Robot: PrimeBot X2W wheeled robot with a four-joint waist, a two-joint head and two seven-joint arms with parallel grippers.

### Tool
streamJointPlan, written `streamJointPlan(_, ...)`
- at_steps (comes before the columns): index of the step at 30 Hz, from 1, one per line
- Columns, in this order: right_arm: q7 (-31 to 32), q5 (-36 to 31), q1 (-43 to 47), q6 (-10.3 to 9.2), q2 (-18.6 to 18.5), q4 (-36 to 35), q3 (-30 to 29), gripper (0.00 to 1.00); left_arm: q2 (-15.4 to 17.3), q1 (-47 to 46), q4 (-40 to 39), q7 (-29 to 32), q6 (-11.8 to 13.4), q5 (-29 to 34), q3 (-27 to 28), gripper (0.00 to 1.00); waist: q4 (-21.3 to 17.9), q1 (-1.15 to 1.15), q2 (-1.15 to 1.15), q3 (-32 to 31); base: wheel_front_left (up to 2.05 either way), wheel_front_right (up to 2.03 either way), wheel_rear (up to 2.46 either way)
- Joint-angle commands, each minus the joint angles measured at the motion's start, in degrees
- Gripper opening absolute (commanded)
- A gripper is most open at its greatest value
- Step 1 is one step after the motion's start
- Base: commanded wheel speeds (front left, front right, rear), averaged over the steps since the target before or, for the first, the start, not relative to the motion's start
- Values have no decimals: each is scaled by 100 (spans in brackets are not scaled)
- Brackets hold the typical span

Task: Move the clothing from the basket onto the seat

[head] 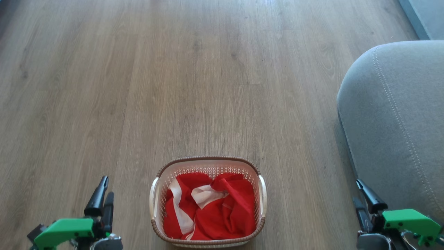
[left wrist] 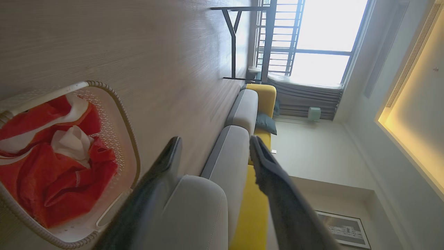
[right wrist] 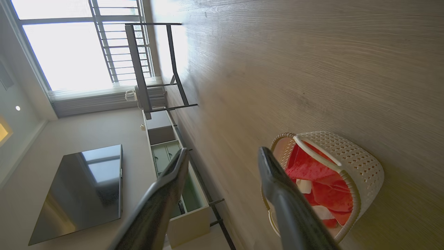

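We log the seat (head: pixel 399 121) at right and the basket (head: pixel 208 159) on the floor between our arms, with the clothing (head: pixel 222 211) heaped inside. Left gripper (head: pixel 107 187) and right gripper (head: pixel 357 191) are spread wide and empty. First pick not begun; next we reach down into the pile.

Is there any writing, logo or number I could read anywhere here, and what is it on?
No text is readable in any view.
The framed picture in the left wrist view: faint rows of marks, too small and blurred to read.
The clothing in the basket: red with white stripes, no print or label showing.
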Motion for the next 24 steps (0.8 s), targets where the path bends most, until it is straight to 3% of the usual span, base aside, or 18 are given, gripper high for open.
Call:
streamJointPlan(1, -35, -49, -317, 3, -48, -191, 31, 100, 30, -326, -176, -55, -4, 28, -23, 100, 0, 0, 0, 3, 0, 0, 0)
streamJointPlan(12, -261, -260, -554, 6, -203, -205, 303, 100, 104, -565, -102, -269, -8, 305, -209, 100, -4, 0, 0, 26, 0, 0, 0)
streamJointPlan(24, -501, -890, -846, 10, -437, -127, 681, 100, 131, -775, -67, -455, -12, 1058, -240, 100, -13, 0, 0, 49, 0, 0, 0)
